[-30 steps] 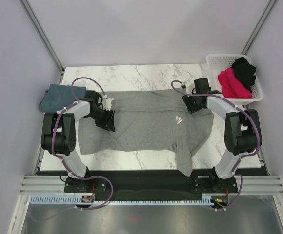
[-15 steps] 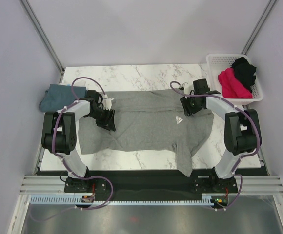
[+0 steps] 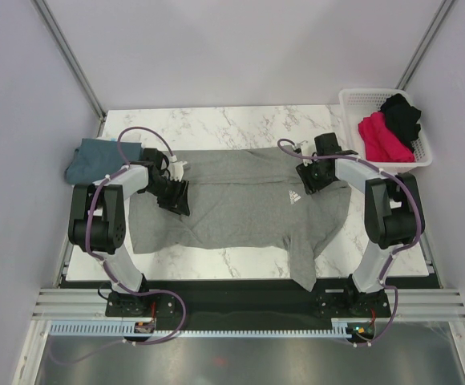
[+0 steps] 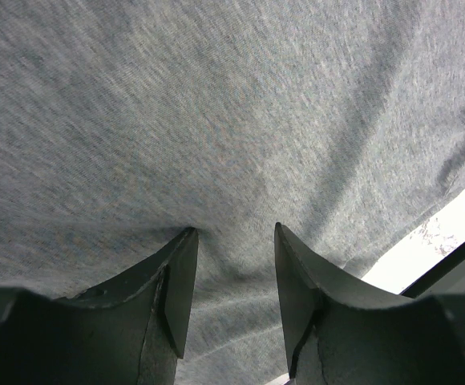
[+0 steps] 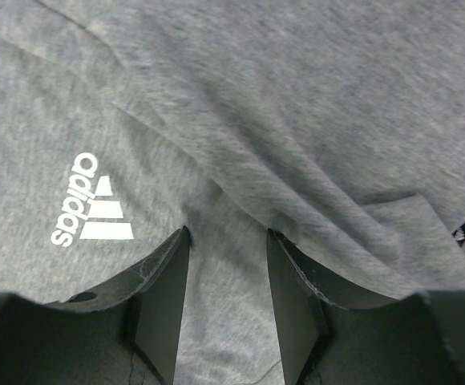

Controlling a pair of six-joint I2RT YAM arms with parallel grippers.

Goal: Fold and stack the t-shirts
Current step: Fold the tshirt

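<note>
Your right gripper has crept slightly down on the grey t-shirt spread mid-frame; the left gripper stays put. Both stand half-parted, tips on cloth, pinching nothing; the far side is already folded over.

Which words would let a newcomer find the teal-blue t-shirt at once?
Start at the white marble table and go to its left edge. The dusty teal-blue t-shirt lies there folded in a flat rectangle. It is the only blue cloth, left of the spread-out grey t-shirt.
</note>
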